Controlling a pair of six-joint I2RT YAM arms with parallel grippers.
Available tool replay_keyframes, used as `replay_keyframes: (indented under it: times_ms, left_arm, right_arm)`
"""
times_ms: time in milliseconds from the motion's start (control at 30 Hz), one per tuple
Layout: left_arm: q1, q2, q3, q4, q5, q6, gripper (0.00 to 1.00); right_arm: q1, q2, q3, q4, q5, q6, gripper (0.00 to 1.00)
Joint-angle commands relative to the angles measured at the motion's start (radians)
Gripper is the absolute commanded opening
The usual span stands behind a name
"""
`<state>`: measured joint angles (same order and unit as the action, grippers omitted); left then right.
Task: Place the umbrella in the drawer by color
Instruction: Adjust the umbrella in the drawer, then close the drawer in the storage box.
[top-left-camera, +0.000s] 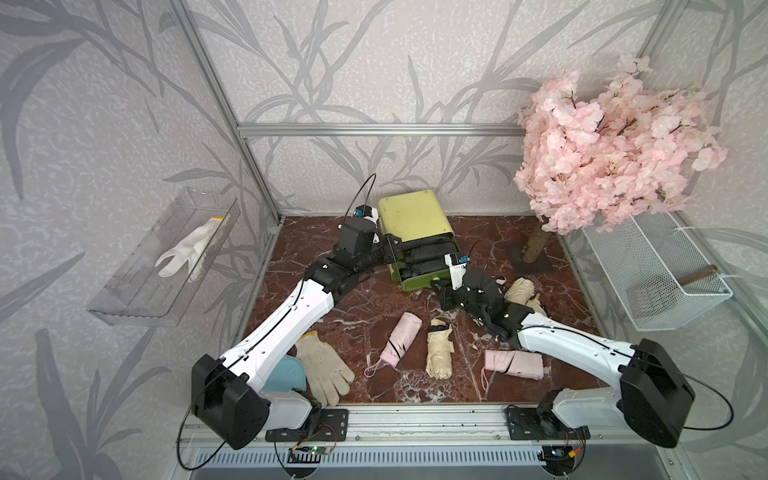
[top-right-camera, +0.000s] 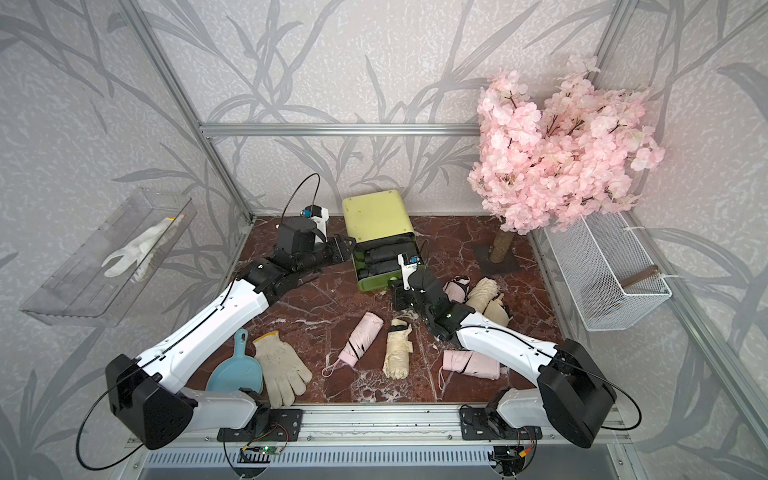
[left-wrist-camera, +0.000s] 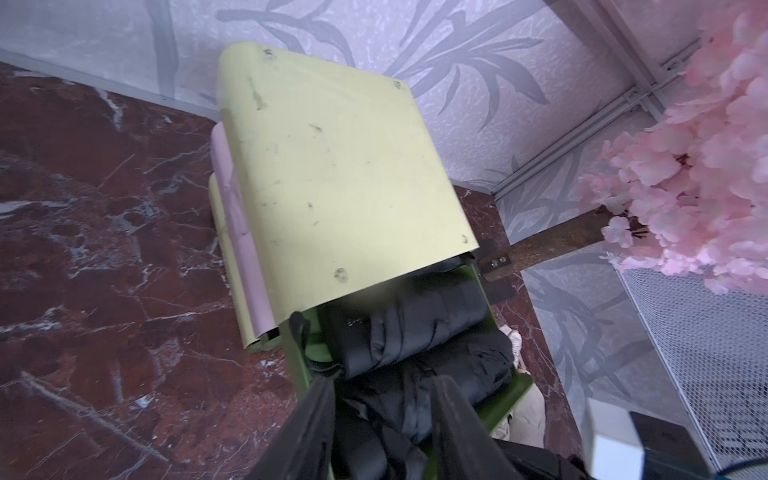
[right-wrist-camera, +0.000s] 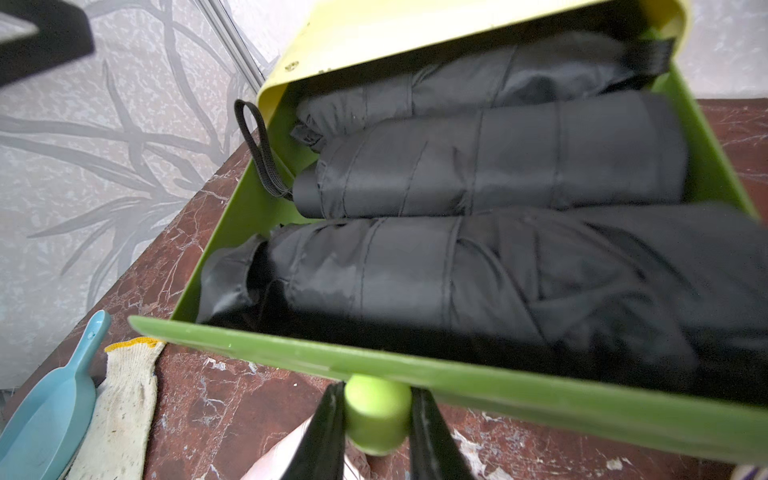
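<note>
The small pale lime-yellow plastic chest (top-left-camera: 411, 216) stands at the back of the red-brown marble tabletop (top-left-camera: 365, 303). Its top green drawer (right-wrist-camera: 291, 353) is pulled out toward the robot, and three folded black fabric umbrellas (right-wrist-camera: 498, 158) lie side by side inside it. The right gripper (right-wrist-camera: 376, 401) is clamped narrow on the round pale-green knob (right-wrist-camera: 377, 419) at the drawer's front. The left gripper (left-wrist-camera: 384, 388) hangs over the drawer, jaws part-way apart with nothing between them.

The step looks to be moving the left gripper away, the black umbrella already let go. To do it well, keep the left jaws clear of the drawer, with the knob held steady meanwhile. The black wrist strap (right-wrist-camera: 255, 141) loops over the drawer's side wall, so tuck it in before pushing shut or it may jam. A pink folded umbrella (top-left-camera: 397, 338) and a cream folded umbrella (top-left-camera: 439, 349) lie in front of the chest.
</note>
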<state>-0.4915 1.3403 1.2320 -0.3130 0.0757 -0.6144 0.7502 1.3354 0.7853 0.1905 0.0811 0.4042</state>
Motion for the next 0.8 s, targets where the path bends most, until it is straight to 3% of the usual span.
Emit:
replay_keyframes:
  times_ms: [0,300,467,667,767]
  left_arm:
    - [0.028,-0.028,-0.039,-0.026,-0.015,0.037,0.43]
    - [0.144,-0.004,-0.01,-0.01,0.047,0.048,0.46]
    - [0.199,0.181,0.195,-0.042,0.089,0.11,0.48]
    - [0.239,0.406,0.425,0.038,0.08,0.228,0.64]
    - [0.265,0.571,0.628,-0.018,0.126,0.298,0.68]
  right_arm:
    - [0.014,0.011,0.079,0.08,-0.048,-0.015,0.08]
    - [0.012,0.089,0.164,0.08,-0.025,-0.037,0.07]
    - [0.006,0.098,0.166,0.08,0.03,-0.021,0.07]
    - [-0.005,0.12,0.176,0.094,0.054,0.014,0.07]
    - [-0.007,0.127,0.188,0.092,0.05,0.009,0.07]
